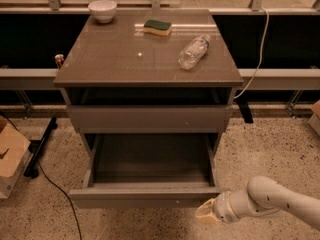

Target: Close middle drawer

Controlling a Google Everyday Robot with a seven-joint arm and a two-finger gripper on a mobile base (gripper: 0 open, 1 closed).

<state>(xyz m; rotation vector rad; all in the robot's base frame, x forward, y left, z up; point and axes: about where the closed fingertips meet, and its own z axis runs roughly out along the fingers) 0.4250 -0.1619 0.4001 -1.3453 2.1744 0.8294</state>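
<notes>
The middle drawer (145,198) is pulled far out of the grey-brown cabinet, and its plain grey inside (150,159) is in full view and holds nothing. Its flat front sits low, near the floor. The taller top drawer front (150,118) stands above it, just under the tabletop (125,59). The lowest drawer is hidden beneath the open one. My gripper (206,214), with a pale tip on a white arm, is at the lower right, just below and right of the open drawer front's right end, close to it.
On the tabletop are a white bowl (102,10), a green-and-yellow sponge (157,27) and a lying plastic bottle (194,51). A cardboard box (10,154) and a black cable (55,189) lie on the speckled floor at left. A white cord (257,54) hangs at right.
</notes>
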